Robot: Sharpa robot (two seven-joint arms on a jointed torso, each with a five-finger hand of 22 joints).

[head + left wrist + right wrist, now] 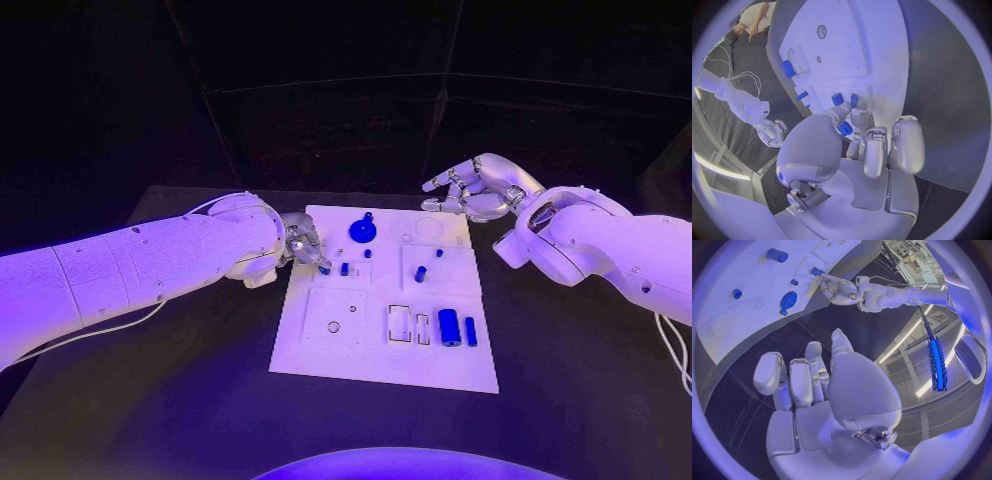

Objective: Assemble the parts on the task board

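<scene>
The big black table (173, 400) is carrying the white task board (361, 360) in its middle. The left robot hand (300, 243) is reaching over the board's left edge, and its fingers are pinching a small blue part (844, 129) right above the board. Two more small blue parts (844, 99) are standing in the board just beside those fingers. The right robot hand (473, 190) is hanging in the air past the board's far right corner, well away from the parts. Its fingers are apart and holding nothing.

I think the job is partly done. A round blue part (362, 230) is sitting near the far end. A blue cylinder (449, 327) and a thin blue bar (470, 331) are resting near the front. Some slots beside them are looking bare, so more parts probably need placing. The pinched part looks like the next one to go in.
</scene>
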